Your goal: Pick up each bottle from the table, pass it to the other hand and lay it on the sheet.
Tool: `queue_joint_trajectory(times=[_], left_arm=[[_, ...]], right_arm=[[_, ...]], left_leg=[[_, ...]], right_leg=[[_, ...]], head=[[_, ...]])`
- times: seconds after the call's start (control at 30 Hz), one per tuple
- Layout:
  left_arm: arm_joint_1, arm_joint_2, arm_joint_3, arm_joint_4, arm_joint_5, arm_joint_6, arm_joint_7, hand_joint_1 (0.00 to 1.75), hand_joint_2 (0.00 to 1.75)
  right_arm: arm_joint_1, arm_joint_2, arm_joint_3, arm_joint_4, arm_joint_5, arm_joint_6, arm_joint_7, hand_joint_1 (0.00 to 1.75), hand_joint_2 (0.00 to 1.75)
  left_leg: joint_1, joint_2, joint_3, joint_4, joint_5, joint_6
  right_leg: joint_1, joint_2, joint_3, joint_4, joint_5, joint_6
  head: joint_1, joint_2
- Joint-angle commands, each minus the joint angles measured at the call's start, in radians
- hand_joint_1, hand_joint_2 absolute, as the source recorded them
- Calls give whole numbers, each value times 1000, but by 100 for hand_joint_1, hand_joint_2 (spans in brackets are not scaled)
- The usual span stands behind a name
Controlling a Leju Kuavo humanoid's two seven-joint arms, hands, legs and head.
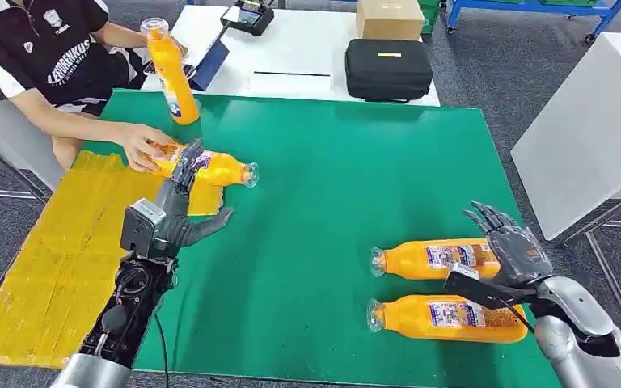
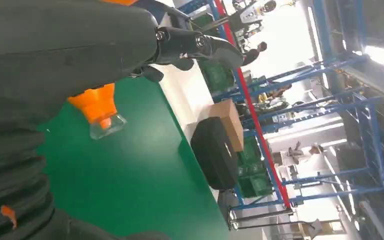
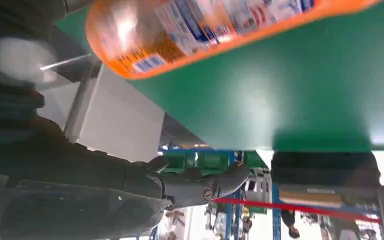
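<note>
Sheet (image 1: 57, 259) (yellow) covers the worktop's (image 1: 331, 202) left edge. One bottle (image 1: 210, 167) lies at its far corner, under the left hand's (image 1: 184, 212) spread fingers and a person's hand (image 1: 141, 145). Right hand (image 1: 513, 246), open, hovers over two bottles (image 1: 441, 259) near the right edge.

Sheet (image 1: 57, 259) on table's (image 1: 331, 162) left edge. One bottle (image 1: 206, 167) lying at sheet's far corner, person's hand (image 1: 139, 145) on it. Two bottles (image 1: 437, 259) (image 1: 445, 317) lying near-right, side by side. Case (image 1: 388, 69) behind table.
</note>
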Motion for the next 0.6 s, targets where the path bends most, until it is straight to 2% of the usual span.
queue_joint_trajectory(times=[0.03, 0.1, 0.2, 0.43, 0.53, 0.6], left_arm=[[-72, -18, 53, 131, -1, -2, 5, 0, 175], [-73, -17, 52, 136, -1, -1, 4, 0, 175], [-67, -19, 53, 147, -2, 6, 4, 0, 175], [-63, -24, 61, 158, 4, 12, 3, 0, 175], [-67, -30, 63, 168, 6, 11, 3, 0, 175], [-69, -32, 63, 174, 7, 9, 2, 0, 175]], right_arm=[[-105, 60, 13, 193, 31, 12, 6, 0, 175], [-117, 66, 17, 211, 34, 7, 4, 0, 175], [-147, 85, 31, 273, 65, -28, 22, 0, 175], [-197, 103, 49, 357, 98, -63, 34, 0, 175], [-237, 118, 66, 425, 107, -67, 25, 0, 175], [-256, 125, 76, 456, 110, -64, 20, 0, 175]], left_leg=[[1, 4, 7, -1, -3, -2], [1, 3, 5, -1, -2, -2], [2, 5, 9, -1, -3, -3], [1, 2, 4, -1, -1, -2], [1, 5, 8, -1, -3, -3], [1, 3, 3, -1, -1, -2]], right_leg=[[2, 2, 6, -2, -1, -3], [2, 1, 4, -2, 0, -2], [2, 3, 9, -3, -1, -3], [1, 1, 4, -2, 0, -2], [2, 3, 8, -2, -1, -3], [2, 2, 3, -2, 0, -1]], head=[[-1, 0], [0, 0], [0, 0], [0, 0], [0, 0], [0, 0]])
